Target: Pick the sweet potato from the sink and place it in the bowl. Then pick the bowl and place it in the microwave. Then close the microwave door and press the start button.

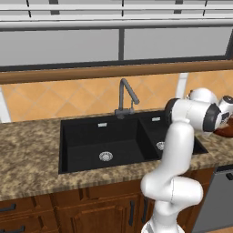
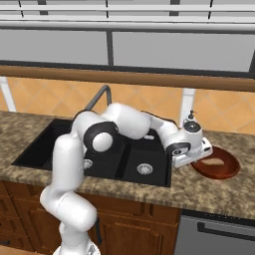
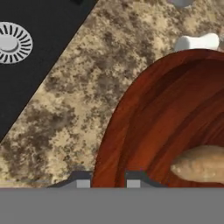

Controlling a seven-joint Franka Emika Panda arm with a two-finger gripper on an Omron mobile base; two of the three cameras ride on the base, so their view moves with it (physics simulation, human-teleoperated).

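Sweet potato: lies inside the bowl on its floor; pale tan, tapered end pointing toward the rim in the hand view. In the right base view it shows as a small light shape in the bowl.
Bowl: reddish-brown, wide and shallow, standing on the granite surface to the right of the sink. In the left base view just a sliver of its rim shows at the right edge behind the arm.
Sink: black double basin set into the surface, large basin on the left, small one on the right, a round steel drain in the large basin, grey faucet at the far edge.
Tool: at the left rim of the bowl, the rim rising between the two dark fingertips in the hand view; the fingertips stand close on either side of the rim, but whether they press it I cannot tell.
Arm: reaches from the near left across the sink to the bowl, the hand low over the surface.
Far wall: orange diagonal tiles under a wooden ledge and a window.
Below the surface: brown wooden cabinet doors.
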